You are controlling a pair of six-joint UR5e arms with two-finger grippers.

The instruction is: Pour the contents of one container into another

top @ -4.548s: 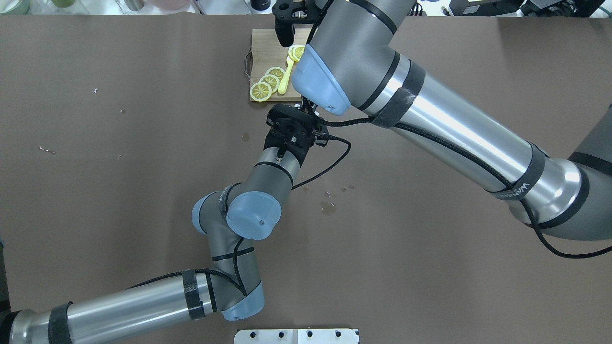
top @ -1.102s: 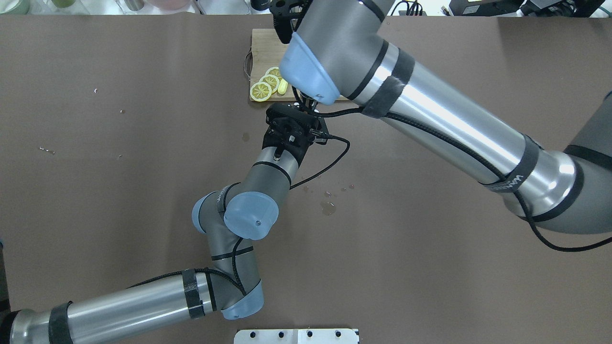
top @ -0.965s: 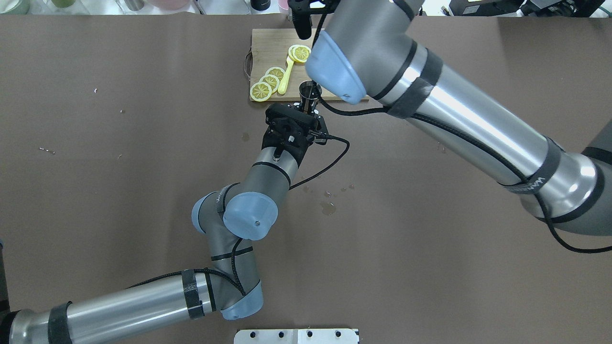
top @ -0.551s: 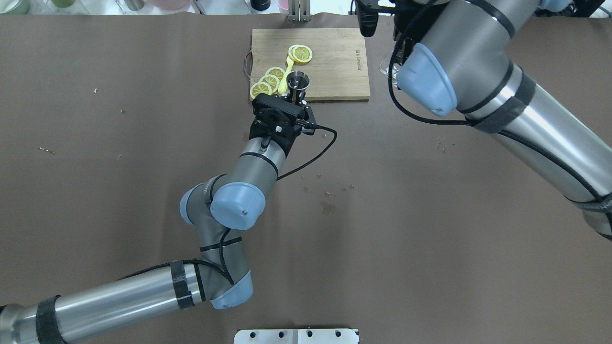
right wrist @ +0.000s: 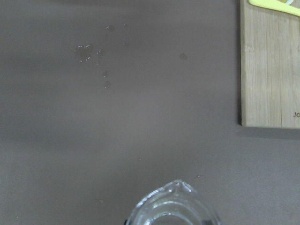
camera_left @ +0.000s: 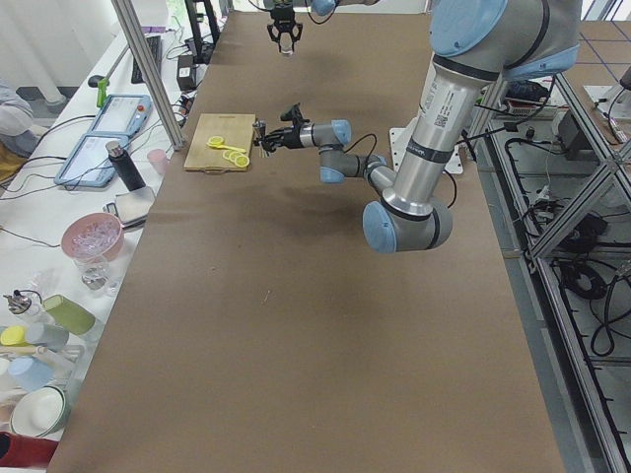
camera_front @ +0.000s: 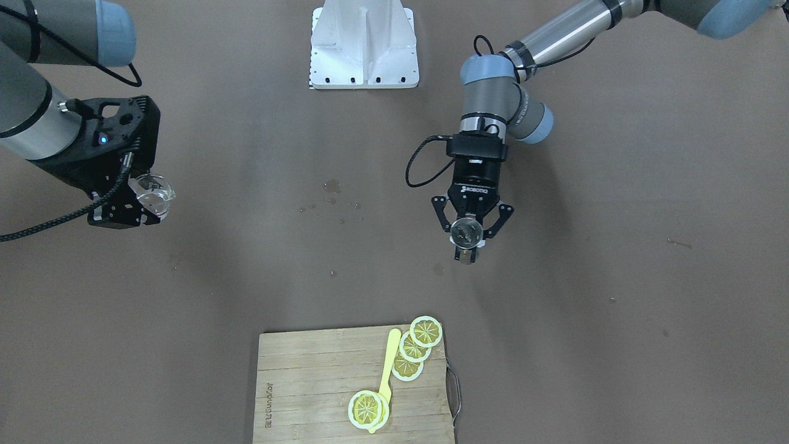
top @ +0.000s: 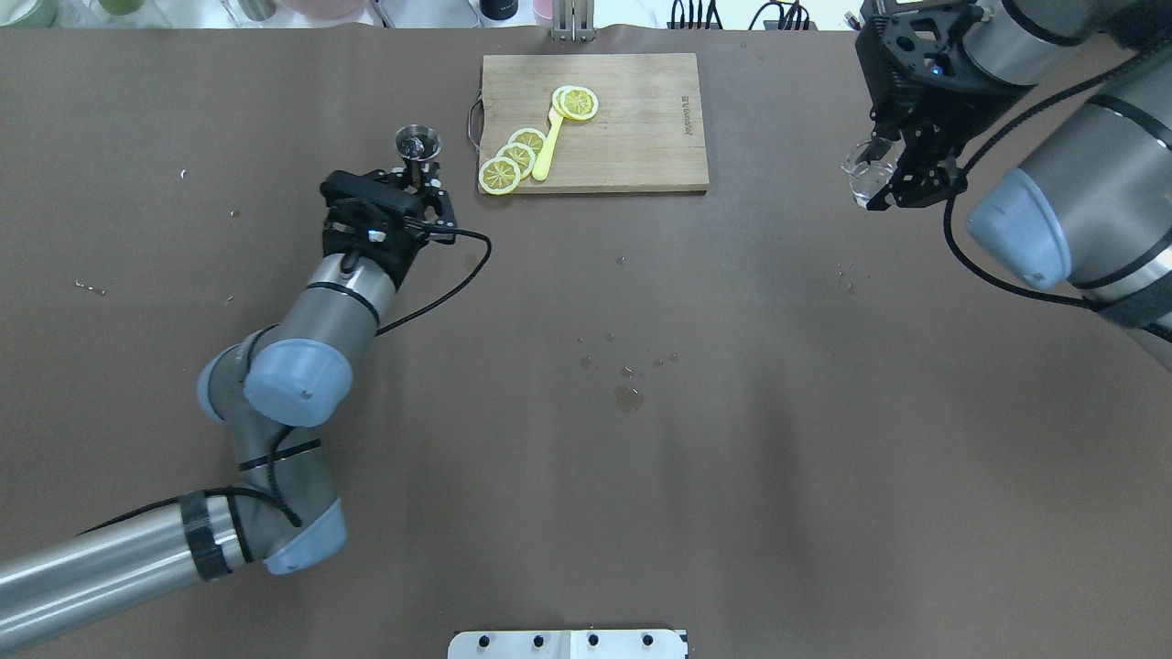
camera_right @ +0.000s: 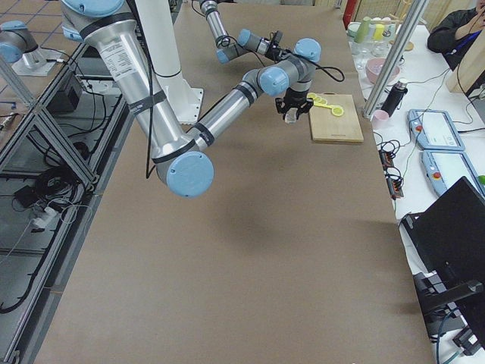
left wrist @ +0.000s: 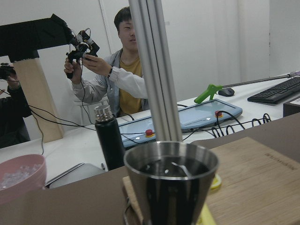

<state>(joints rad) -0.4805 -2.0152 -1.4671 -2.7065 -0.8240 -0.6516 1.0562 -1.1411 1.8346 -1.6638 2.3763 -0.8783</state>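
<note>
The steel jigger stands upright off the table, left of the cutting board, with my left gripper shut on its waist. The left wrist view shows the jigger close up, with dark liquid glinting in its upper cup. From the front, the jigger sits between the fingers of the left gripper. The small clear glass hangs far to the right, held by my right gripper, which is shut on it. The glass looks tilted in that gripper. Only the rim of the glass shows in the right wrist view.
A wooden cutting board with lemon slices and a yellow pick lies at the far middle. Small wet spots mark the brown table centre. A white mount plate sits at the near edge. Bottles and bowls stand beyond the far edge.
The two arms have drawn apart. The left arm carried the jigger leftward, off the board's corner. The right arm swung far right with the glass, uncovering the board.
</note>
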